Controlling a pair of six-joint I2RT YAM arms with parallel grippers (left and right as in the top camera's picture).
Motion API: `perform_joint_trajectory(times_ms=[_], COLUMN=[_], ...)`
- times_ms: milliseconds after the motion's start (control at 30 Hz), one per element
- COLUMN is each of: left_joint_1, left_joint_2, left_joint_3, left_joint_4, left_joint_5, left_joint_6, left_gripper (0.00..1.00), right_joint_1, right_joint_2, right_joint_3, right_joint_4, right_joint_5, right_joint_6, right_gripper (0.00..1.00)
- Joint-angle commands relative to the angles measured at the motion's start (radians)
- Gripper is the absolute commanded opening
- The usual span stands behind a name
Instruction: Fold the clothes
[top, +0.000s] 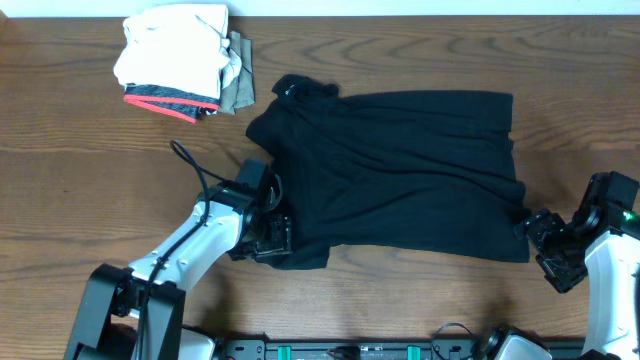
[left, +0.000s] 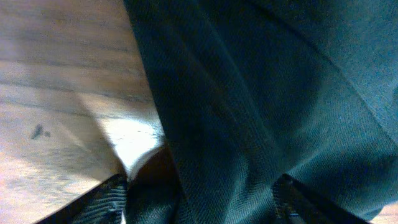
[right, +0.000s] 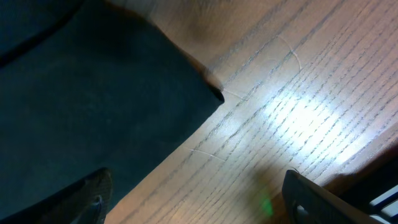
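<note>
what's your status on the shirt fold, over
Left gripper open, fingers straddling near-left corner of black shirt. Right gripper open at near-right corner. Shirt spread out, left side bunched. Folded pile sits apart, not in the way.

One black shirt (top: 400, 170) and one pile of folded garments (top: 180, 65) lay on one table (top: 80, 200). Two grippers showed: left gripper (top: 272, 235), right gripper (top: 535, 232).

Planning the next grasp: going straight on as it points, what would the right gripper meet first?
Likely the wooden table, just beside the corner of the black shirt; depth is unclear.
</note>
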Motion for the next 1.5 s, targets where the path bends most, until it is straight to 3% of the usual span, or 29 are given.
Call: perform_joint_trajectory(times_ms=[0,367,433,633,767,933,1067,1200,1467], left_joint_1=[0.004,0.005,0.005,0.005,0.005,0.005,0.005,0.005,0.005], left_joint_2=[0.008,0.008,0.008,0.007,0.007,0.003,0.000,0.000,0.000], left_joint_3=[-0.005,-0.005,-0.004,0.011,0.045,0.080,0.080,0.080,0.079], left_joint_4=[-0.004,-0.140,-0.166,-0.225,-0.280,-0.333,-0.329,-0.301,-0.223], left_joint_5=[0.063,0.142,0.146,0.144,0.144,0.144,0.144,0.144,0.145], left_joint_6=[0.030,-0.008,-0.014,-0.040,-0.048,-0.051,-0.051,-0.051,-0.051], left_gripper=[0.67,0.23,0.19,0.19,0.30,0.70,0.78,0.93,0.92], right_joint_1=[-0.005,-0.005,-0.005,-0.005,-0.005,-0.005,-0.005,-0.005,-0.005], right_joint_2=[-0.010,-0.010,-0.010,-0.009,-0.009,-0.009,-0.009,-0.007,-0.006], right_joint_3=[0.015,0.015,0.015,0.015,0.015,0.014,0.005,-0.042,-0.129], right_joint_4=[-0.001,0.000,0.000,0.000,-0.006,-0.050,-0.070,-0.020,0.088], right_joint_5=[-0.004,-0.004,-0.004,-0.004,-0.004,0.001,0.000,0.004,0.000], right_joint_6=[-0.016,-0.016,-0.016,-0.016,-0.016,-0.012,0.026,0.032,0.074], right_gripper=[0.86,0.86,0.86,0.86,0.87,0.86,0.87,0.97,0.98])
